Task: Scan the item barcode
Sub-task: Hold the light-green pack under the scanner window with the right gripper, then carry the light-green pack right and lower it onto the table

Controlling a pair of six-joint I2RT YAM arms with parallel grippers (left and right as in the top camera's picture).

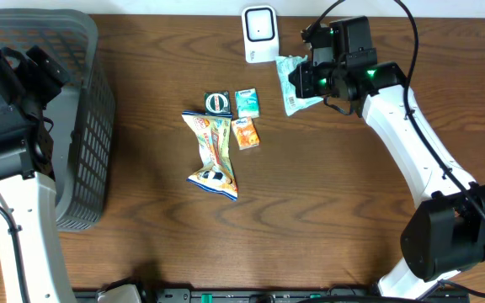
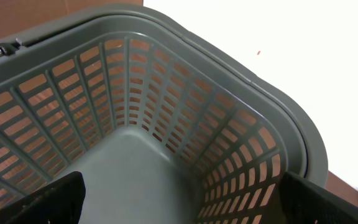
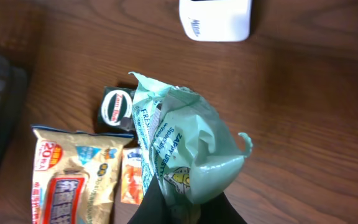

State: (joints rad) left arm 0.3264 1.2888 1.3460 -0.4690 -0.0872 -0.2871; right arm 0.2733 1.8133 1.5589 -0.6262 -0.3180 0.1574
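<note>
The right gripper (image 3: pixel 188 210) is clamped tight on a mint-green packet (image 3: pixel 180 140), its dark fingers pinching the bottom end so the thin, glossy film bunches into creases and flares upward into a ragged, crimped top edge; dark print runs along one wrinkled face. In the overhead view this packet (image 1: pixel 296 89) hangs in the gripper (image 1: pixel 307 82) above the table, just beside and a little below the scanner (image 1: pixel 259 34), a smooth white plastic box with rounded corners and a dark window outlined on its face. The table (image 1: pixel 352 194) is dark brown wood with a fine, streaky grain. Toward the middle lie four more items close together: a small dark green pack (image 1: pixel 218 103) with a white oval logo, a small teal sachet (image 1: pixel 247 103) just beside it, a small orange sachet (image 1: pixel 246 133) below that, and a long crumpled snack bag (image 1: pixel 212 155) in yellow and blue, twisted at its middle and touching the green pack's corner. At the far left stands a grey plastic basket (image 1: pixel 91 126), its walls a lattice of narrow horizontal slots under a thick, rounded rim. The left gripper (image 2: pixel 185 202) hovers over the basket's smooth grey floor with its jaws spread wide, the black fingers (image 2: pixel 51 198) at either lower corner of the wrist view, holding nothing.
</note>
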